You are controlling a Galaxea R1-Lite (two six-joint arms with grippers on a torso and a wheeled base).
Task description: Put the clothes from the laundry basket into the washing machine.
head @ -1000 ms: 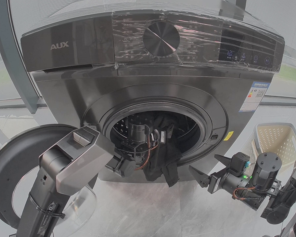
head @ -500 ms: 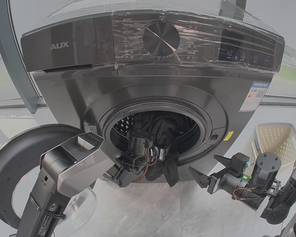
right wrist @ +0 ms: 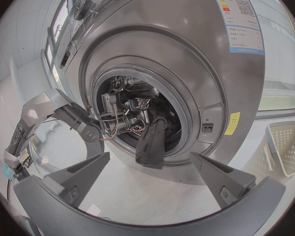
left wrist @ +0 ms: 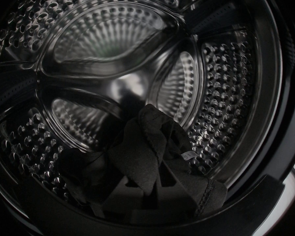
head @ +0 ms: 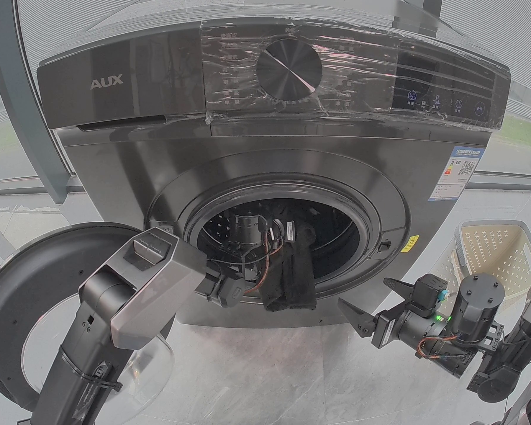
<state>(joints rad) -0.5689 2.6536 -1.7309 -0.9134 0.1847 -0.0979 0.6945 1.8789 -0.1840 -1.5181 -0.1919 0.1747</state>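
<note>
Inside, dark garment [left wrist: 144, 154] heaped in drum [left wrist: 108, 33], head view, draped over rim [head: 376, 231]

The washing machine [head: 130, 172] has a front of dark grey sheet metal with a brushed, satin sheen. Across the upper middle and right of the head view, wrinkled clear plastic film [head: 360, 84] lies over the panel and the spun-metal dial [head: 289, 69]. The drum [left wrist: 105, 36] is polished steel, dimpled and perforated, with bright reflections. The black garment [head: 289, 273] over its lip is soft matt cloth with a stitched hem. At the right edge, the laundry basket [head: 501, 249] is cream perforated plastic. The floor [head: 277, 373] is smooth, faintly glossy pale tile.
</note>
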